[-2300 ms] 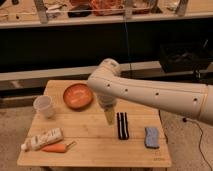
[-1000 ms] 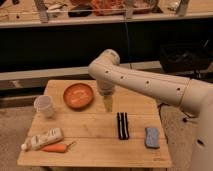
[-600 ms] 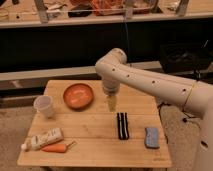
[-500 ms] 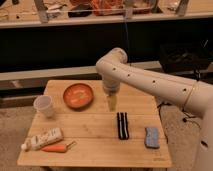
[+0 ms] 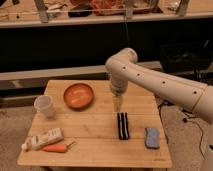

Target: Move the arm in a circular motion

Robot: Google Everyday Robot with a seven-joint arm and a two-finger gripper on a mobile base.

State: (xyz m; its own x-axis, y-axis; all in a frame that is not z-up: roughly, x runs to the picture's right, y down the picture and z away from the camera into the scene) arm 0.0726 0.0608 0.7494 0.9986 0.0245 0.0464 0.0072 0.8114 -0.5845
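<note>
The arm point(image 5: 155, 82) bends over the tabletop point(image 5: 92, 135). Its gripper point(image 5: 117, 104) points down near the orange bowl point(image 5: 78, 95). I cannot tell its grip.

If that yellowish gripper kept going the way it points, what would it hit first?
The gripper, hanging over the wooden table, points straight down, so probably the tabletop just behind the black striped object; depth is unclear, so it might clip that instead.

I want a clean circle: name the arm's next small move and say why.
Probably curve the gripper sideways at its present height, not lower. It hangs tip-down above the table, near the bowl and the black pack, so a level arc of the arm should clear both.
</note>
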